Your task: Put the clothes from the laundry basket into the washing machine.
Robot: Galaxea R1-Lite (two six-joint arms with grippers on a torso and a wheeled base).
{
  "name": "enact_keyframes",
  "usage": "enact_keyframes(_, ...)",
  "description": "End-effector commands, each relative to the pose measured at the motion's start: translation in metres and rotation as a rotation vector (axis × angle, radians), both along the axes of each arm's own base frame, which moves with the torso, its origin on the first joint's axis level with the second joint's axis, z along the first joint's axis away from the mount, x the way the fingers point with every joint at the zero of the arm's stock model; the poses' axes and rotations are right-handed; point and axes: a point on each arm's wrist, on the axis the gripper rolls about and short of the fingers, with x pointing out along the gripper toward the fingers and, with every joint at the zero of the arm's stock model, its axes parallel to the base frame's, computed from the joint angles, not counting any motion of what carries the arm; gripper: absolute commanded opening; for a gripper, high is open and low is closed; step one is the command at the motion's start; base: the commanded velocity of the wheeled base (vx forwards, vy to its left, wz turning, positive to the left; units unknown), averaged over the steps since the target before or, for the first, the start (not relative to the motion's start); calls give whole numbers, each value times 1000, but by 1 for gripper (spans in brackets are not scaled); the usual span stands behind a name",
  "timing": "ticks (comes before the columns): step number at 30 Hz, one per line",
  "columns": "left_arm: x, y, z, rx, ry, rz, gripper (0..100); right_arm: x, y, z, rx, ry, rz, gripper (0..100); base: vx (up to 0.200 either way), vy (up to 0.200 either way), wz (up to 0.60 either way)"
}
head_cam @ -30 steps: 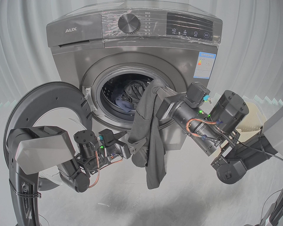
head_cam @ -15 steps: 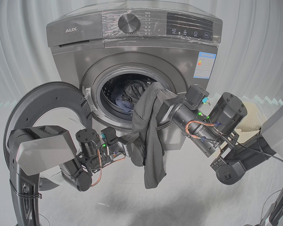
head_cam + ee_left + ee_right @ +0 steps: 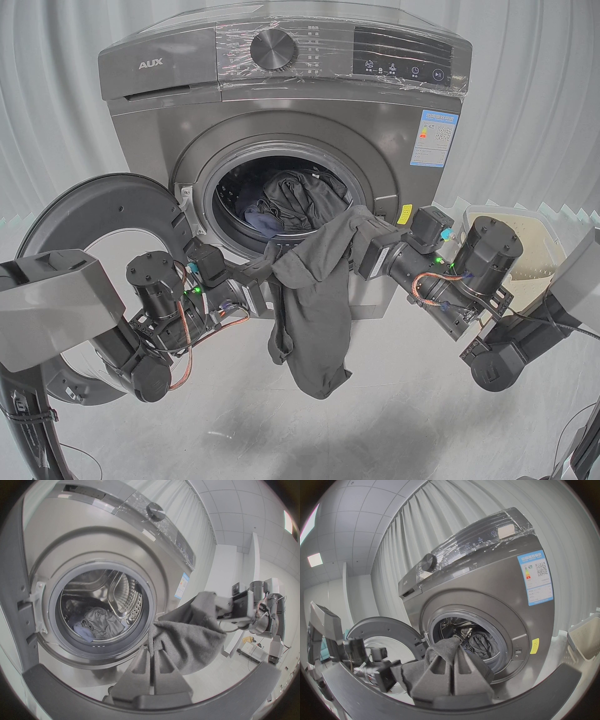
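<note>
1. door: swung fully open, hinged at the left of the washing machine.
2. left gripper: just below the left rim of the porthole. Jaws are pressed together on one upper edge of the dark grey garment.
3. dark grey garment: slung between the two grippers in front of the porthole, outside the drum. Its bulk hangs in a long fold toward the floor. Judged light, limp and not slippery. It will sag and trail, and may catch on the door seal. Best hold is the bunched upper edge, as taken; the hanging tail likely needs lifting over the rim.
4. drum: holds crumpled clothes, grey and blue.
5. right gripper: at the lower right rim. Jaws are clamped on the garment's other upper edge.
6. laundry basket: cream, perforated, far right beside the machine. It looks empty.
</note>
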Motion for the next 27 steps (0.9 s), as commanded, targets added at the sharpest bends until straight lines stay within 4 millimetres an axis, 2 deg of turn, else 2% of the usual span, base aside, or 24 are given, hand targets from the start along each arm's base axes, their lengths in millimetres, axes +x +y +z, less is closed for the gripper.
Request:
enact_keyframes(1, -10, 0, 14, -5, -32, -11, 0, 3, -5, -9, -20, 24, -17, 0, 0, 0, 0)
enact_keyframes(4, -13, 1, 8, 24, -30, -9, 0, 6, -11, -15, -35, 44, -34, 0, 0, 0, 0)
enact_keyframes(5, -13, 1, 8, 25, -29, -9, 0, 7, -11, -17, -38, 47, -37, 100, 0, 0, 0)
enact_keyframes(10, -15, 2, 6, 35, -24, -8, 0, 16, -24, -29, -62, 85, -73, 100, 0, 0, 0)
enact_keyframes(15, -13, 1, 7, 32, -28, -5, 0, -10, -34, -69, -210, 217, -7, 100, 0, 0, 0)
enact_keyframes(16, -13, 1, 7, 32, -28, -5, 0, -10, -34, -69, -210, 217, -7, 100, 0, 0, 0)
enact_keyframes(18, -13, 1, 6, 33, -26, -5, 0, -23, -42, -85, -266, 280, 11, 100, 0, 0, 0)
enact_keyframes(20, -13, 1, 5, 34, -21, -5, 0, -27, -44, -94, -289, 313, 19, 100, 0, 0, 0)
enact_keyframes(23, -12, 1, 4, 33, -19, -3, 0, -31, -46, -99, -306, 335, 27, 100, 0, 0, 0)
enact_keyframes(27, -11, 1, 4, 31, -21, -1, 0, -32, -39, -97, -295, 313, 59, 100, 0, 0, 0)
